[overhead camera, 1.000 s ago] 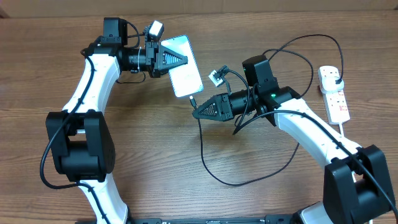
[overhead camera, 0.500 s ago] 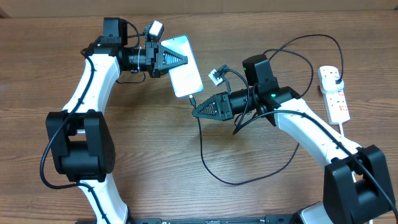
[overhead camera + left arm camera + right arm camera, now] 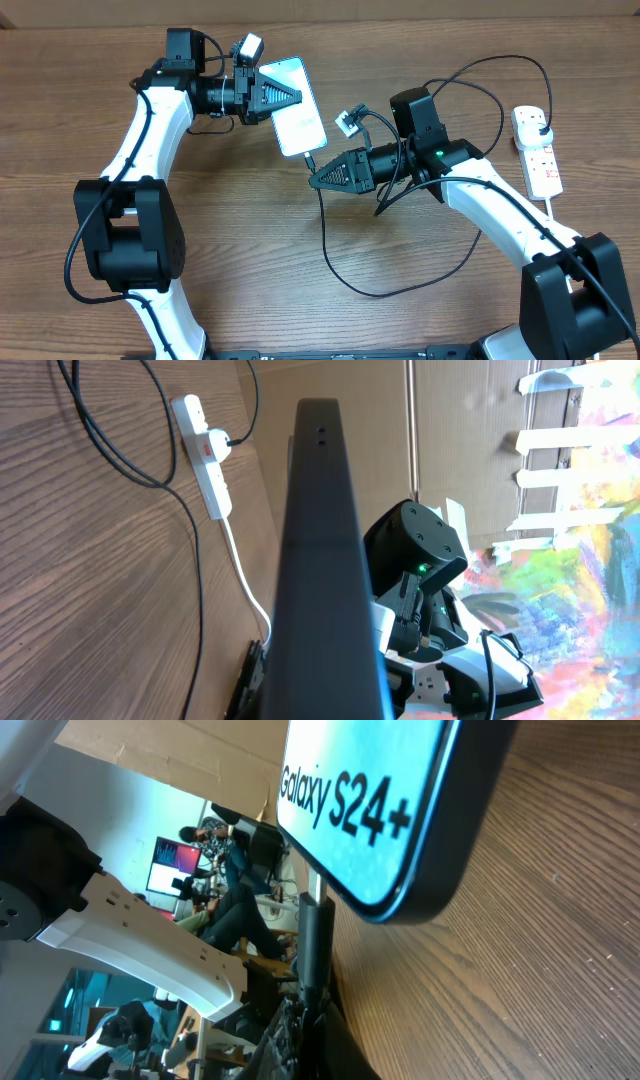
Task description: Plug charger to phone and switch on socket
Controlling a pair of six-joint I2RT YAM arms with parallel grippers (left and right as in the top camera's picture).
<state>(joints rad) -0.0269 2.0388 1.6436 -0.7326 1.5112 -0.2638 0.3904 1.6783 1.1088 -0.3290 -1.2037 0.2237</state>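
Your left fingers were pressed onto one long edge of the slim rectangular phone, a pale blue screen in a dark frame, over the brown wooden surface. From overhead the phone's long axis ran diagonally, its top end toward the far left and its bottom end toward the near right, screen up. Your right wrist camera showed "Galaxy S24+" across the screen, and your left wrist camera saw the dark frame edge-on.

Your right fingers were closed, pinching the thin black charger just behind its small connector tip. That tip pointed up at the phone's bottom end and met it there. Whether it was seated in the port, you could not tell from these views.

The charger's cable looped across the surface and back to its white plug, which sat in the far outlet of the white elongated socket at the right edge, well apart from the phone.
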